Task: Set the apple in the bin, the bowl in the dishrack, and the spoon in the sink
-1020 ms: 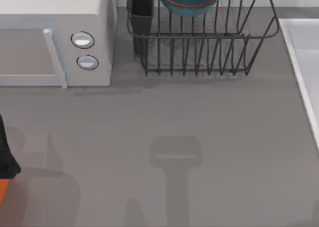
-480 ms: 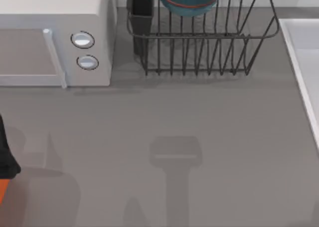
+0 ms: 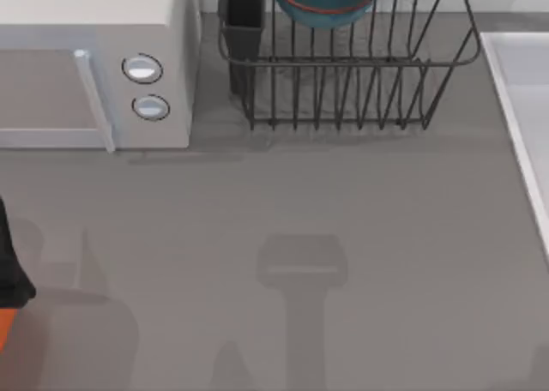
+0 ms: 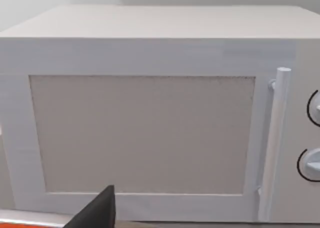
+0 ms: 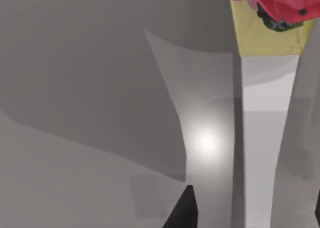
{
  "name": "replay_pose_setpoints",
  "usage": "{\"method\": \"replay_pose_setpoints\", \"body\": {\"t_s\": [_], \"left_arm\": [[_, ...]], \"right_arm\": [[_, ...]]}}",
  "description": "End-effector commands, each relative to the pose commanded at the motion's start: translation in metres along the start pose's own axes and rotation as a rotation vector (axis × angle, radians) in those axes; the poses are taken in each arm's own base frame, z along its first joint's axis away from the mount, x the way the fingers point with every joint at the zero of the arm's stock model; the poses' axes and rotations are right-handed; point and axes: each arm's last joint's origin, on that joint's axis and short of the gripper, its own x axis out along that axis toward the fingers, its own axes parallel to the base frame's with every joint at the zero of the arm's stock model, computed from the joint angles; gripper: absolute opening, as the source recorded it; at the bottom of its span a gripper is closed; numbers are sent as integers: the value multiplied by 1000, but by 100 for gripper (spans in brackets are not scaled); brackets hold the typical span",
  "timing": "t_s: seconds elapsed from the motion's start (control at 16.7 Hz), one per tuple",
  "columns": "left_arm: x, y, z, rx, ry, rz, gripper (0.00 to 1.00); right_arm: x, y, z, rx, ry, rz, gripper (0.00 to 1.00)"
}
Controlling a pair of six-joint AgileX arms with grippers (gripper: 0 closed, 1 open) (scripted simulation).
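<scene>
The blue bowl [image 3: 326, 1] with its reddish rim sits inside the dark wire dishrack [image 3: 360, 65] at the back middle of the table. The sink [image 3: 527, 91] shows as a white rim at the right edge. In the right wrist view a red, pink and black printed shape shows on a yellow surface [image 5: 265, 40]; I cannot tell whether that is the bin. My right gripper [image 5: 250, 215] is open, nothing between its dark fingertips [image 5: 185, 210], well short of the printed shape. My left arm [image 3: 10, 275] sits at the table's left edge. The spoon is out of view.
A white microwave [image 3: 94, 65] with two round knobs stands at the back left and faces the left wrist camera [image 4: 150, 128]. The dark cutlery cup [image 3: 244, 18] stands at the rack's left corner. Arm shadows fall on the grey tabletop [image 3: 343, 202].
</scene>
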Motion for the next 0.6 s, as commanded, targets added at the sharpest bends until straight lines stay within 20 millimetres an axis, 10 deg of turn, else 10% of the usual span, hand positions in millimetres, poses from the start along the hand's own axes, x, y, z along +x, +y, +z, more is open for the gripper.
{"method": "replay_pose_setpoints", "body": {"t_s": [0.6], "left_arm": [[0, 0, 0, 0, 0, 0, 100]], "right_arm": [[-90, 2, -1, 3, -4, 5, 0]]}}
